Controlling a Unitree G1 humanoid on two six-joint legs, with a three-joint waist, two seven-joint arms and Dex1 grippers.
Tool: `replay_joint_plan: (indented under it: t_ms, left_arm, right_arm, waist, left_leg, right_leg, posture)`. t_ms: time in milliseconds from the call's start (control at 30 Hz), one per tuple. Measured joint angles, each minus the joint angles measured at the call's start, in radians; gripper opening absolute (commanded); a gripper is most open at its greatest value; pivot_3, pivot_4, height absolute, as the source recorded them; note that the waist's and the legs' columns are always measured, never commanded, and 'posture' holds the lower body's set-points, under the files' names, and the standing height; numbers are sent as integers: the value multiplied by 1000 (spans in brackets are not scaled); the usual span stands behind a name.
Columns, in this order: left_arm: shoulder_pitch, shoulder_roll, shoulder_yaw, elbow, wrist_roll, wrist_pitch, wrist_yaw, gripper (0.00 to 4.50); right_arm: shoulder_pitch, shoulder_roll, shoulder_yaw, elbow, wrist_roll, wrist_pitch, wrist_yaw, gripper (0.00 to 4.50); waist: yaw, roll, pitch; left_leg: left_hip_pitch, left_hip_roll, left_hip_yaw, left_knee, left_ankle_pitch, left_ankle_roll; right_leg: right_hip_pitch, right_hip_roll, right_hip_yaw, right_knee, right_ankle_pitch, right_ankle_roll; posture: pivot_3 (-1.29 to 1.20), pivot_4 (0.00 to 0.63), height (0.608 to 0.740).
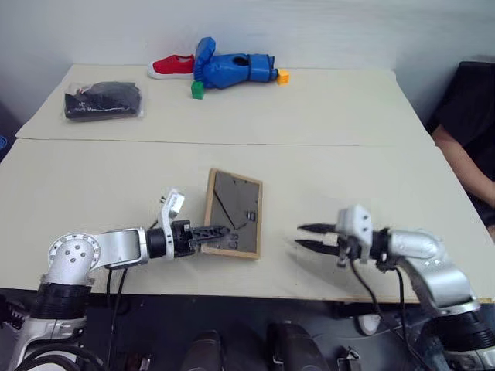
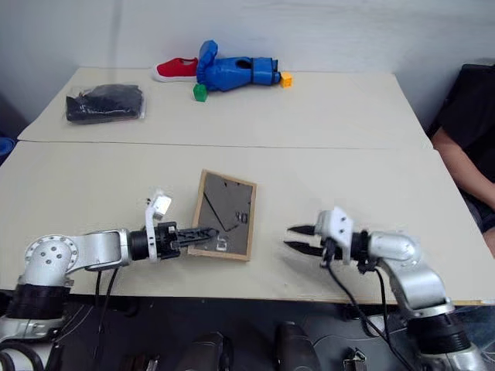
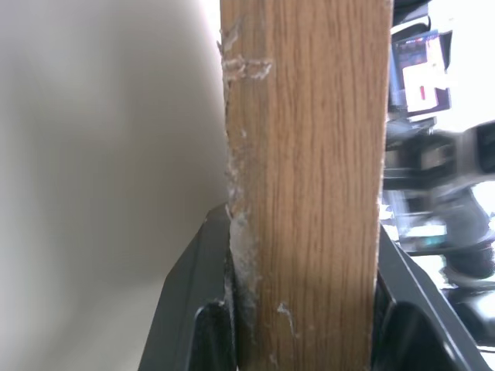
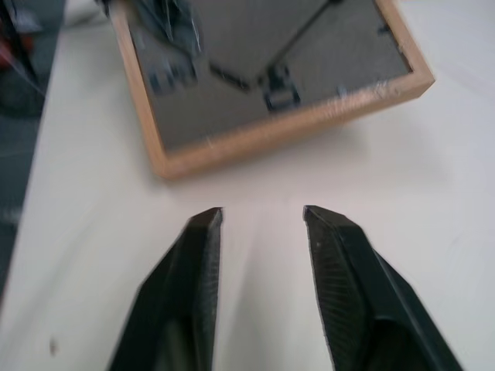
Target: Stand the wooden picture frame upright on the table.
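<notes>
The wooden picture frame (image 1: 236,210) is near the front middle of the cream table (image 1: 348,178), tilted up with its dark grey back and fold-out stand facing me. My left gripper (image 1: 216,232) reaches in from the left and is shut on the frame's lower left border. In the left wrist view the light wood edge (image 3: 309,185) sits clamped between the two black fingers. My right gripper (image 1: 307,236) hovers to the right of the frame, apart from it, open and pointing at it. The right wrist view shows the frame (image 4: 263,85) beyond the spread fingertips (image 4: 209,224).
At the far side lie a black packet (image 1: 103,101), a red shoe (image 1: 172,66), a blue bundle (image 1: 232,69), a green block (image 1: 198,90) and an orange block (image 1: 283,76). A person in black (image 1: 468,131) sits at the table's right edge.
</notes>
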Motion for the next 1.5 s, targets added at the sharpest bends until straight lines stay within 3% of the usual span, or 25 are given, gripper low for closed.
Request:
replay_joint_plan:
  t_ms: [100, 200, 400, 700, 867, 1167, 1367, 1500]
  left_arm:
    - [21, 28, -74, -30, 269, -212, -241, 1266]
    - [31, 26, -107, -49, 406, -325, -362, 1266]
    - [39, -35, -117, -51, 517, -384, -438, 1266]
    - [57, -73, -93, -57, 548, -361, -455, 1266]
    - [54, -76, -53, -63, 488, -238, -453, 1266]
    - [-9, -101, 50, -10, 270, 140, -339, 1266]
    - [-60, -122, 97, 39, 145, 327, -259, 1266]
    - [-152, -78, 182, 172, -16, 494, -187, 1266]
  right_arm:
    - [-122, 7, -7, -41, 142, 161, -2, 3510]
    - [-224, 48, 33, -44, 159, 225, -27, 4451]
    - [-382, 173, 138, 12, 99, 236, -81, 4451]
    - [-414, 272, 220, 95, 21, 127, -39, 4451]
    - [-382, 278, 215, 54, 51, 80, 27, 4451]
    - [-251, 147, 162, -13, 1, -168, 158, 4451]
    - [-209, 144, 125, -3, -22, -279, 133, 4451]
    - [-224, 148, 5, 138, -68, -432, 65, 4451]
  waist:
    - [-1, 0, 0]
    - [2, 0, 0]
    - [15, 0, 0]
    - [23, 0, 0]
    - [20, 0, 0]
    - [19, -1, 0]
    - [9, -1, 1]
    - [1, -2, 1]
  left_leg:
    - [0, 1, 0, -5, 0, -1]
    - [-1, 1, -1, -9, 1, 1]
    - [-3, -1, -2, -10, 0, 5]
    - [-3, -1, -2, -10, 0, 6]
    - [-3, 0, -3, -11, 0, 6]
    - [-4, 0, -4, -11, 0, 5]
    - [-4, 0, -4, -10, 1, 4]
    - [-4, -1, -4, -10, 1, 4]
  right_leg:
    - [-2, 1, 0, -1, -1, -1]
    - [-2, -1, 0, -5, 0, -1]
    - [-3, -5, -1, -8, 0, 1]
    - [-3, -5, -2, -8, 1, 1]
    - [-3, -4, -2, -8, 1, 1]
    - [-3, -4, -3, -9, 1, 2]
    - [-4, -4, -3, -8, 1, 2]
    - [-3, -4, -3, -7, 1, 2]
  posture:
    - [0, 150, 740]
    - [0, 150, 740]
    - [0, 150, 740]
    - [0, 150, 740]
    - [0, 150, 740]
    - [0, 150, 740]
    - [0, 150, 740]
    - [0, 150, 740]
